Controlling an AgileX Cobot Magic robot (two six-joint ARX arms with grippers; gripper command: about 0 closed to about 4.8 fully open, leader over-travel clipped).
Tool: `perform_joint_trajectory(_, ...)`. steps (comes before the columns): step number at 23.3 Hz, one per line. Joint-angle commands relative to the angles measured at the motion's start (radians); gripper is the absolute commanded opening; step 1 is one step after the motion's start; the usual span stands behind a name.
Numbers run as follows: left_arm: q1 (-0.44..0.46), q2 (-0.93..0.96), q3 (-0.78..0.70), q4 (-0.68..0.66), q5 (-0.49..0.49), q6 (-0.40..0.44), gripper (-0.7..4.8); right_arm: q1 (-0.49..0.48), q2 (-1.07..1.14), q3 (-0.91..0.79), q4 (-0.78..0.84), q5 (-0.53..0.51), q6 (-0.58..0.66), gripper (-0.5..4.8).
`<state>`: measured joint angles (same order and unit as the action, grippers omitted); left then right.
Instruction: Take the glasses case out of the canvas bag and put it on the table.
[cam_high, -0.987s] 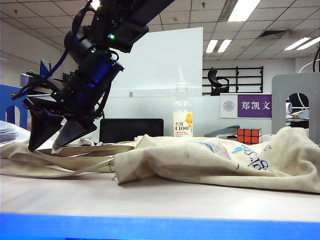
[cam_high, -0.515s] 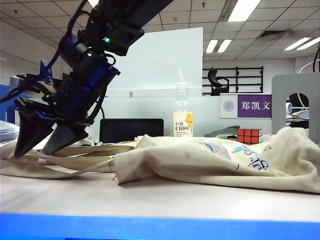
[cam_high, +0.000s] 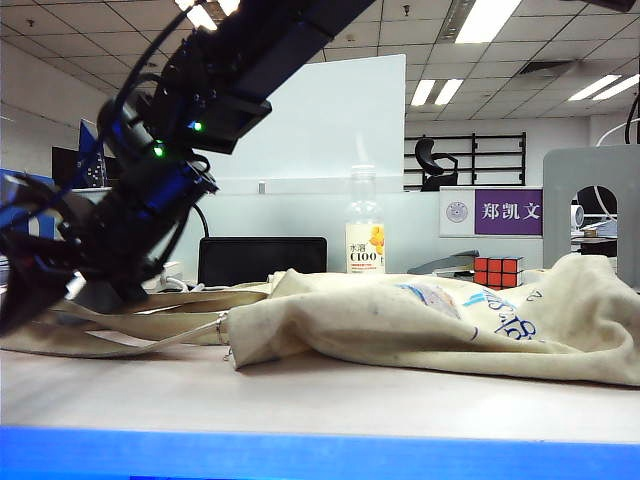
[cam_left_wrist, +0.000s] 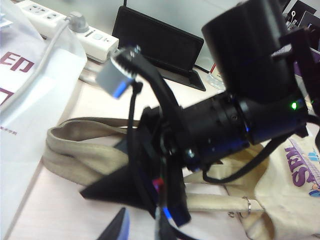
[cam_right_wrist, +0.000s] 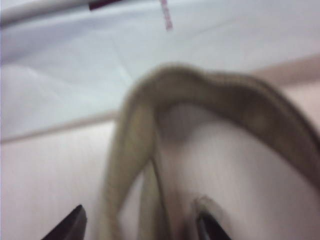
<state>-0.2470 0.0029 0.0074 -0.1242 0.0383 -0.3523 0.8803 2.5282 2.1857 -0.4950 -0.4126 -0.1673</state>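
The right gripper (cam_high: 30, 295), jaws apart, hangs at the exterior view's far left over the canvas bag's (cam_high: 450, 320) straps (cam_right_wrist: 145, 150). The left gripper (cam_left_wrist: 120, 230) barely shows; its state is unclear.

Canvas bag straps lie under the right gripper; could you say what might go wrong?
The right gripper, open, straddles the strap loop at the bag's left end; closing may just drag the canvas bag. The glasses case shows in no view, so reaching inside is blind. The left gripper, barely in view, hangs close to that arm.
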Motion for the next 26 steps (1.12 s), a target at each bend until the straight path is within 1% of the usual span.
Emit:
perform_joint_trajectory(1,0.000,-0.001,0.000,0.006,0.004,0.000,0.80,0.008,-0.013,0.008,0.148,-0.007,0.033,2.85)
perform_joint_trajectory(2,0.000,-0.001,0.000,0.006,0.004,0.000,0.80,0.003,-0.013,0.008,0.174,-0.005,0.063,2.80)
perform_joint_trajectory(3,0.000,-0.001,0.000,0.006,0.004,0.000,0.80,0.000,-0.013,0.008,0.173,-0.005,0.066,2.73)
perform_joint_trajectory(6,0.000,-0.001,0.000,0.006,0.007,0.000,0.80,0.000,0.000,0.008,0.117,0.017,0.066,2.68)
perform_joint_trajectory(7,0.000,-0.001,0.000,0.006,0.007,0.000,0.80,0.001,0.004,0.008,0.099,0.016,0.066,2.41)
perform_joint_trajectory(10,0.000,-0.001,0.000,0.006,0.007,0.001,0.80,0.003,0.009,0.008,0.073,0.014,0.066,2.40)
perform_joint_trajectory(13,0.000,-0.001,0.000,0.006,0.007,0.000,0.80,0.003,0.009,0.008,0.085,0.018,0.065,1.36)
perform_joint_trajectory(16,0.000,-0.001,0.000,0.006,0.007,0.001,0.80,0.002,0.008,0.008,0.087,0.018,0.065,1.34)
perform_joint_trajectory(17,0.000,-0.001,0.000,0.006,0.007,0.001,0.80,0.002,0.008,0.008,0.081,0.015,0.066,1.25)
perform_joint_trajectory(18,0.000,-0.001,0.000,0.006,0.007,0.001,0.80,0.002,0.008,0.008,0.077,0.009,0.067,0.79)
perform_joint_trajectory(19,0.000,-0.001,0.000,0.006,0.007,0.001,0.80,0.002,0.007,0.008,0.073,-0.025,0.071,0.18)
perform_joint_trajectory(20,0.000,-0.001,0.000,0.006,0.007,0.001,0.80,0.002,0.007,0.009,0.073,-0.060,0.071,-0.09)
perform_joint_trajectory(21,0.000,-0.001,0.000,0.006,0.006,0.004,0.80,0.002,0.006,0.016,0.068,-0.073,0.071,-0.08)
perform_joint_trajectory(25,0.001,-0.001,0.000,0.004,-0.047,0.005,0.80,0.001,-0.011,0.087,-0.010,-0.068,0.069,-0.08)
perform_joint_trajectory(26,0.001,-0.001,0.000,0.005,-0.047,0.005,0.80,-0.003,-0.020,0.102,-0.027,-0.064,0.067,-0.08)
